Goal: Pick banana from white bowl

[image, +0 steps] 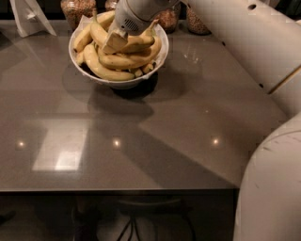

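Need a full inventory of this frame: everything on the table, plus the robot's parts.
white bowl: one, white, towards the back of the table, left of centre.
bananas: several, exact count unclear, yellow, heaped in the white bowl.
jars: three or four, glass with brownish contents, along the table's far edge behind the bowl.
white object: one, white, far left corner; cannot tell what it is.
table: one, glossy grey, fills most of the view.
gripper: one, tan tip on a white wrist, down on the bananas in the bowl.
arm: one, white, reaches from the right to the bowl.
robot body: one, white, lower right.
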Controlling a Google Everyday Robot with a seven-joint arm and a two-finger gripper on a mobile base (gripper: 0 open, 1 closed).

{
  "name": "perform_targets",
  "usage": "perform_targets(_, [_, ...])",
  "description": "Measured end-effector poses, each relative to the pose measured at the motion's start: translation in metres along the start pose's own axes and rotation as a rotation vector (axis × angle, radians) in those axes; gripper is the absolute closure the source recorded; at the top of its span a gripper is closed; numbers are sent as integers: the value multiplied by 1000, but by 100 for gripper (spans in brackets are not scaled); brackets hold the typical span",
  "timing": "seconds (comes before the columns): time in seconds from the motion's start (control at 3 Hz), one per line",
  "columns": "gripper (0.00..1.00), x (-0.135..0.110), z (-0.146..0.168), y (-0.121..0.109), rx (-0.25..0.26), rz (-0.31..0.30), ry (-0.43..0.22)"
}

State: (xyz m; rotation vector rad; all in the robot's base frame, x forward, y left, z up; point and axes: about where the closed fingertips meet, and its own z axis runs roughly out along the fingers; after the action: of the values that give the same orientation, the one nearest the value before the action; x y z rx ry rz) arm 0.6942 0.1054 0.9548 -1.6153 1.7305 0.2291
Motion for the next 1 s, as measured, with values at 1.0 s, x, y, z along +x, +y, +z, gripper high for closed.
perform_targets(1.0, [56,18,3,1,6,16,58])
